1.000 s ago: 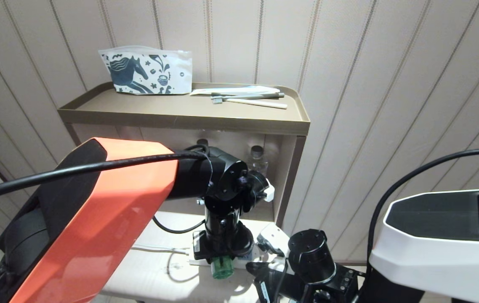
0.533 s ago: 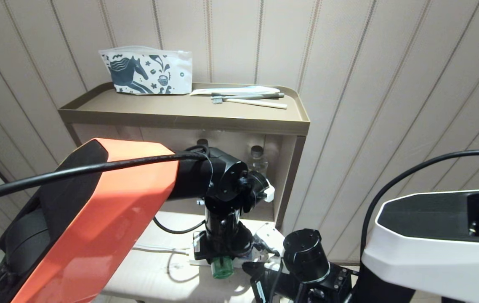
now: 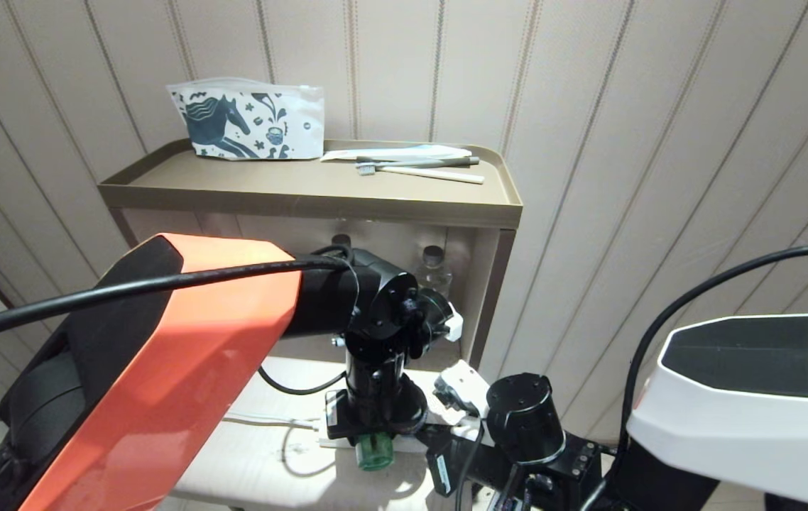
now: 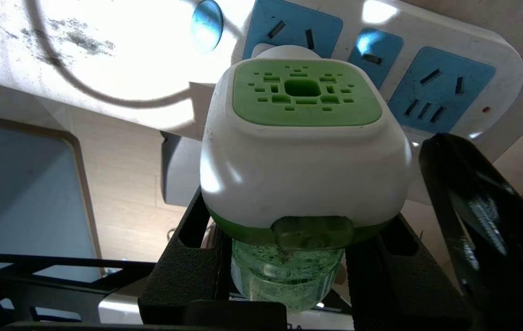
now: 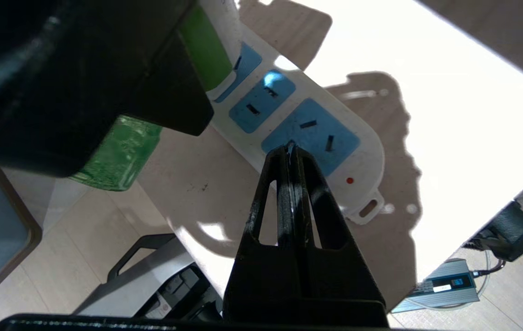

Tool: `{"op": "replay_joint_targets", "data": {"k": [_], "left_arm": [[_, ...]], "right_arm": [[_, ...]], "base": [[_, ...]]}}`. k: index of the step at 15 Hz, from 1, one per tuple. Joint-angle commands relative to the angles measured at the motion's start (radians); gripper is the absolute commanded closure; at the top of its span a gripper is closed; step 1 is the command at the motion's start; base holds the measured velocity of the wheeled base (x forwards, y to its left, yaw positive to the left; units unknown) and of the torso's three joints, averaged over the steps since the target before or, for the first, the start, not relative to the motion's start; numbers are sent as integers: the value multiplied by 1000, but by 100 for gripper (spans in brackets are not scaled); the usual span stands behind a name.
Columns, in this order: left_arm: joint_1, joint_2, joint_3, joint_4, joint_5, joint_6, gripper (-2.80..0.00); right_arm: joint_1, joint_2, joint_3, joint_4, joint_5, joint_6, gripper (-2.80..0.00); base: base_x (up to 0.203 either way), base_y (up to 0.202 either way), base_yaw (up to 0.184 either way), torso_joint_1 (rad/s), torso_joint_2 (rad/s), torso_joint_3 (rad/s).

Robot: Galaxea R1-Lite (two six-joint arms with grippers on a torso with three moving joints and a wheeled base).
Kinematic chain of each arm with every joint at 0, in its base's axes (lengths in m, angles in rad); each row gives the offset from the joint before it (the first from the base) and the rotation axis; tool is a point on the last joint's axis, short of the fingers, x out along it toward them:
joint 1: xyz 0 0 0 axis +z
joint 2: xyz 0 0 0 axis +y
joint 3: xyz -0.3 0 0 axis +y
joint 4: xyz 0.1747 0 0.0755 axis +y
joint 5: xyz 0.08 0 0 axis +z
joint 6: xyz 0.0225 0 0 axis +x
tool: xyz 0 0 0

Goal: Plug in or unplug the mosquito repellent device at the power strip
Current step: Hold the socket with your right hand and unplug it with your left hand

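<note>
Left claw [image 4: 289,257] clamps the mosquito repellent device [image 4: 305,138], its bottle [image 4: 284,276] holding green liquid.

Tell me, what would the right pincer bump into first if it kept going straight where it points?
Most likely the long flat white plastic power strip: the shut right pincer aims at its end blue socket, apparently almost touching.
</note>
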Motion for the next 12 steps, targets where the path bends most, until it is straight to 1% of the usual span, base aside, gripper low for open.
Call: {"op": "replay_joint_targets", "data": {"k": [1,4,12], "left_arm": [[0,5,-3,3,1,-6,0],[0,4,-5,3,1,-6,0],[0,2,-6,-4,3,-6,0]], "right_arm": [[1,2,-6,-7,1,1,0],[4,124,-36,-12,1,1,0],[1,151,-40,-13,-1,-2,0]], "base": [[0,0,0,0,0,0],[0,0,0,0,0,0],[0,0,0,0,0,0]]}}
